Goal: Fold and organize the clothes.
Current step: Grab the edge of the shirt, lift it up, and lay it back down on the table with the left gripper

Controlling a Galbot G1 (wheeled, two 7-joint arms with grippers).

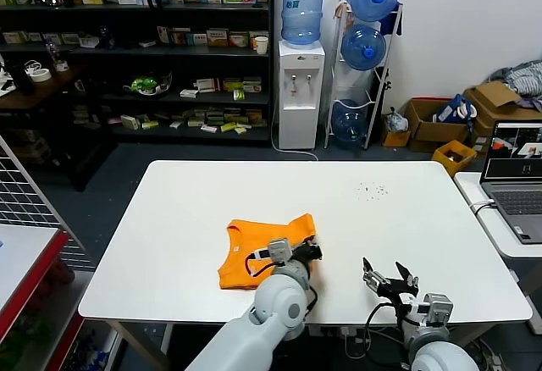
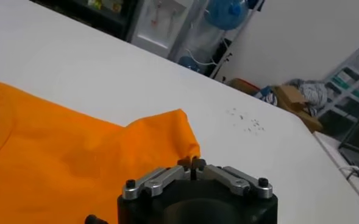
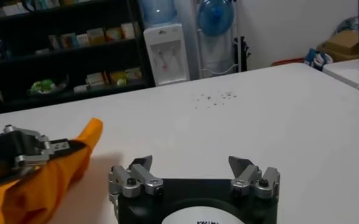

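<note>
The orange T-shirt (image 1: 254,248) lies partly bunched on the white table (image 1: 406,218), left of centre near the front edge. Lettering shows on my right gripper. My left gripper (image 1: 310,253) is at the shirt's right edge, shut on a corner of the fabric. In the left wrist view its jaws (image 2: 192,163) meet at the hem corner of the shirt (image 2: 57,158). My right gripper (image 1: 389,275) is open and empty, just above the table near the front edge, to the right of the shirt. In the right wrist view (image 3: 191,165) the shirt (image 3: 57,176) drapes around the left gripper (image 3: 62,146).
Small dark specks (image 1: 371,190) lie on the table at the far right. A laptop (image 1: 517,180) sits on a side table to the right. Shelves (image 1: 135,49), a water dispenser (image 1: 301,74) and cardboard boxes (image 1: 428,121) stand beyond the table.
</note>
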